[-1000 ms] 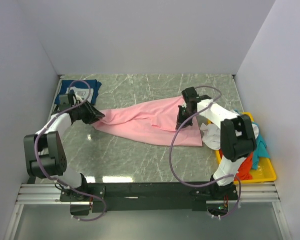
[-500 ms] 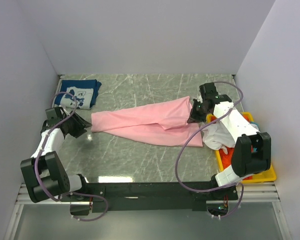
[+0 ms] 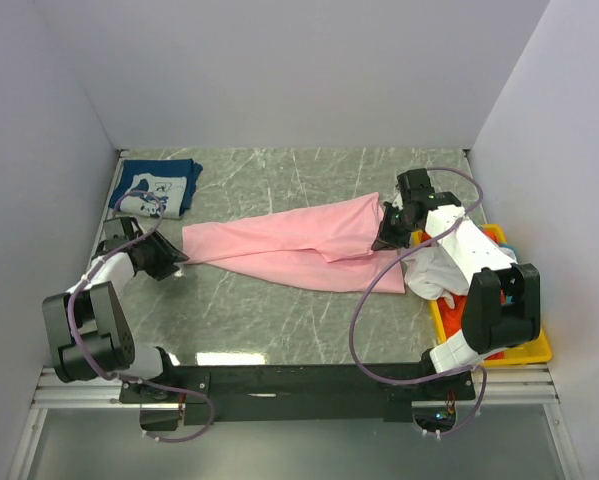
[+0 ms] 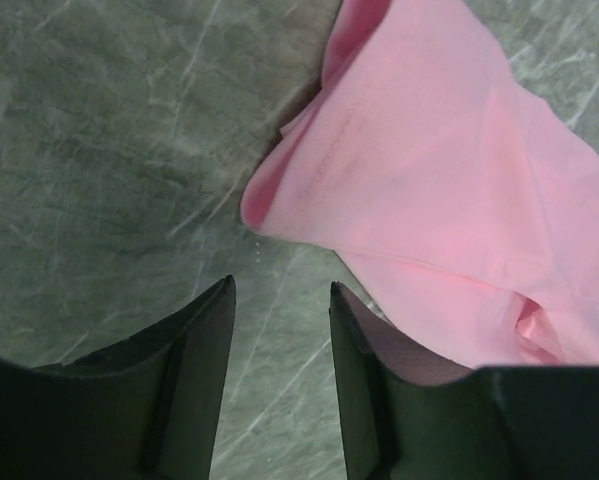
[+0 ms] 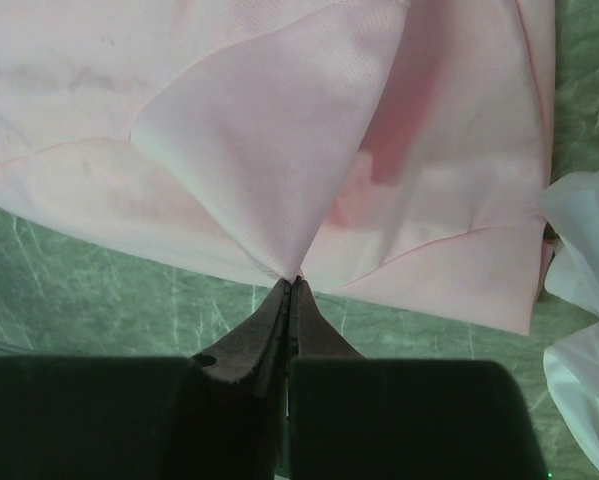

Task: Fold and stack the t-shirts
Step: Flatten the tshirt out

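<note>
Nearest the arm bases, on the right: yellow tray [image 3: 541,348] with unsorted cloth in it. A white tee [image 3: 432,270] spills over its left rim onto the marble table [image 3: 279,325]. None of that pile is folded.

Left gripper [image 3: 166,262]: low over the table, jaws parted, nothing between them. The wrist view puts the fingertips just short of the pink tee's left end, apart from it.

Pink tee [image 3: 289,245]: lies mid-table as 1 long slanted band running from the left gripper up toward the right one. It is not flat; the cloth is doubled over itself with a ridge along its length, a rounded hem at the left end and overlapping flaps at the right. Plain light pink, soft, no print visible.

Right gripper [image 3: 386,236]: jaws pinched tight on the pink tee. The wrist view shows a peak of fabric drawn up into the closed tips, with creases fanning out from that point.

Far-left corner: navy tee [image 3: 157,188], white print up, lying as a compact rectangle. I read that one as folded and as the start of the stack.

Judgement on progress: early. 1 shirt looks done; the pink one is being spread out, no fold made yet; the tray's shirts are untouched.
</note>
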`<state>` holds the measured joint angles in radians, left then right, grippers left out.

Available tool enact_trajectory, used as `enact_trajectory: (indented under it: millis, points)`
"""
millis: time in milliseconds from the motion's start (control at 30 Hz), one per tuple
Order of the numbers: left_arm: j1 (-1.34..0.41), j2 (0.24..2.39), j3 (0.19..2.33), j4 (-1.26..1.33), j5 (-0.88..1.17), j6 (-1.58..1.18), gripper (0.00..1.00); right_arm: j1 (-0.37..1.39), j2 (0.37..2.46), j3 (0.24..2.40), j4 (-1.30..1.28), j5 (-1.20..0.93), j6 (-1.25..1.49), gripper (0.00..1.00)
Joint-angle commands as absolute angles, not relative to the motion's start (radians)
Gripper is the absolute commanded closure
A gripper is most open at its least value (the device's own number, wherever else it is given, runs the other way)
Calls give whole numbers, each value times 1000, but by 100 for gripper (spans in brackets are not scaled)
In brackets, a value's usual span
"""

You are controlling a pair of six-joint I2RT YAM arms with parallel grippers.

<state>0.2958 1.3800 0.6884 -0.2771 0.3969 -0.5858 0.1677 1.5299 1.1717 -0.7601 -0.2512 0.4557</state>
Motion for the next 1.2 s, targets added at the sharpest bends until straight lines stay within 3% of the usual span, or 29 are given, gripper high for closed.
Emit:
enact_trajectory:
  millis: [0,767,1133,1167]
  points:
    - [282,1413,726,-233,373,-558,52,172,1526,1177,-736,-265,460,100]
    - [242,1580,781,-163,325,-551,58,173,1536,1170,-735,-279,463,100]
    - [207,1583,727,-169,327,-554,76,172,1532,1157,-730,-275,469,100]
    - [207,1583,721,-167,327,-552,81,173,1532,1158,-730,-275,469,100]
